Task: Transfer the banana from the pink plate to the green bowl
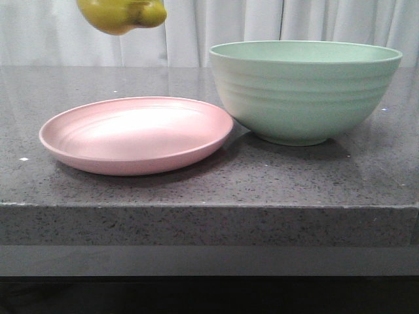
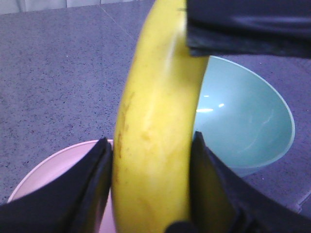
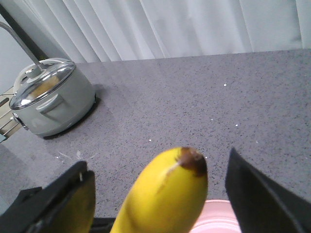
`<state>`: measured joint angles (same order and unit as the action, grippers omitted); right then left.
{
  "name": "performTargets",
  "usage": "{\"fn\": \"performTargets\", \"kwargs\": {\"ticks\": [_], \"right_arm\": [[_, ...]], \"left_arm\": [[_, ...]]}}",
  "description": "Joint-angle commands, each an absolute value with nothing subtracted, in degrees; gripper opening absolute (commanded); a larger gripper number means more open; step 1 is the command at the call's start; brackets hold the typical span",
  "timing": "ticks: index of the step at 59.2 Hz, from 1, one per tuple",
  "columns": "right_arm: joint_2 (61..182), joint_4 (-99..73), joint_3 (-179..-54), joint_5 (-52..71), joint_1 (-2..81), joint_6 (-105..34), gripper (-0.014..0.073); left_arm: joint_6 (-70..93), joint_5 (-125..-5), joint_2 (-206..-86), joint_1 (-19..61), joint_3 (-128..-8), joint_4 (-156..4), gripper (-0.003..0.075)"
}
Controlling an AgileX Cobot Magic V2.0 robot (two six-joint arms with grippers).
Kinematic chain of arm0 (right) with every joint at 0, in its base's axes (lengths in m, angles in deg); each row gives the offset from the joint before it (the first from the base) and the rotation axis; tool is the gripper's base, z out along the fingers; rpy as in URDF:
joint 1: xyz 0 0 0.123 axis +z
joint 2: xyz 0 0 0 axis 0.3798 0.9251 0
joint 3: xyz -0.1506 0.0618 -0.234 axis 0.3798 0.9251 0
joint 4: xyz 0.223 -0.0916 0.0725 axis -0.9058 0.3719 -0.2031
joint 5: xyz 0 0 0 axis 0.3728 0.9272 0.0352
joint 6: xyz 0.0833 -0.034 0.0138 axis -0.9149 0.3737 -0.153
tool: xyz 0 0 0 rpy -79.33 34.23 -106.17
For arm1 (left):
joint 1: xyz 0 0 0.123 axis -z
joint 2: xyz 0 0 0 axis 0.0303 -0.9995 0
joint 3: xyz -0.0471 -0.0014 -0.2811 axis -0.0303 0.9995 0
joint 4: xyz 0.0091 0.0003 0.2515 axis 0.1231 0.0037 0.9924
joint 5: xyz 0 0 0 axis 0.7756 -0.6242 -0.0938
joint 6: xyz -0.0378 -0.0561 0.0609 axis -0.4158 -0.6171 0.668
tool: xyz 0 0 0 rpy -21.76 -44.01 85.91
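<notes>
The yellow banana (image 1: pixel 121 14) hangs in the air above the left part of the pink plate (image 1: pixel 134 134), cut off by the top of the front view. My left gripper (image 2: pixel 150 187) is shut on the banana (image 2: pixel 155 121), both black pads pressed to its sides. My right gripper (image 3: pixel 160 194) is open, and the banana's brown-tipped end (image 3: pixel 170 189) sticks up between its fingers with a gap on each side. The plate holds nothing. The green bowl (image 1: pixel 304 88) stands just right of the plate, its rim higher than the plate's; its inside (image 2: pixel 243 121) holds nothing.
A grey pot with a glass lid (image 3: pixel 48 97) stands far off on the speckled grey counter (image 1: pixel 196 183). White curtains hang behind. The counter's front edge runs just before the plate and bowl. A dark gripper part (image 2: pixel 248 26) overlaps the banana's far end.
</notes>
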<state>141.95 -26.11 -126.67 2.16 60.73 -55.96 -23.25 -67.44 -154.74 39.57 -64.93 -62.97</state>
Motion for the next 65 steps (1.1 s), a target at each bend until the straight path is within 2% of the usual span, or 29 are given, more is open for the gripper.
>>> {"fn": "performTargets", "kwargs": {"ticks": [1,6,10,22,29,33,42,47,58,61,65], "right_arm": [[142.49,-26.45,-131.26,0.32,60.86,-55.89,0.0571],[143.87,-26.45,-132.86,1.77,61.29,-55.89,0.0566],[144.28,-26.45,-133.0,1.8,61.58,-55.89,0.0522],[144.32,-26.45,-133.0,1.8,62.0,-55.89,0.0205],[144.32,-26.45,-133.0,1.99,62.0,-55.89,0.0097],[144.32,-26.45,-133.0,1.99,62.0,-55.89,0.0066],[144.32,-26.45,-133.0,1.99,62.0,-55.89,0.0058],[144.32,-26.45,-133.0,1.94,62.0,-55.89,0.0058],[144.32,-26.45,-133.0,1.8,62.0,-55.89,0.0058],[144.32,-26.45,-133.0,1.74,62.0,-55.89,0.0058],[144.32,-26.45,-133.0,1.59,62.0,-55.89,0.0058]], "left_arm": [[-23.28,-61.87,-153.4,40.01,-66.59,-63.69,0.0157],[-23.28,-61.87,-153.4,40.01,-66.59,-63.69,0.0157],[-23.28,-61.87,-153.4,40.01,-66.59,-63.69,0.0157],[-23.28,-61.87,-153.4,40.01,-66.59,-63.69,0.0157],[-23.28,-61.87,-153.4,40.01,-66.59,-63.69,0.0157],[-23.28,-61.87,-153.4,40.01,-66.59,-63.69,0.0157],[-23.28,-61.87,-153.4,40.01,-66.59,-63.69,0.0165],[-23.28,-61.87,-153.4,40.01,-66.59,-63.59,0.0244],[-23.28,-61.77,-153.4,40.01,-66.59,-63.59,0.0609],[-23.28,-61.77,-153.4,40.01,-66.59,-63.59,0.0657],[-23.28,-61.77,-153.4,40.01,-66.59,-63.59,0.0668]]}}
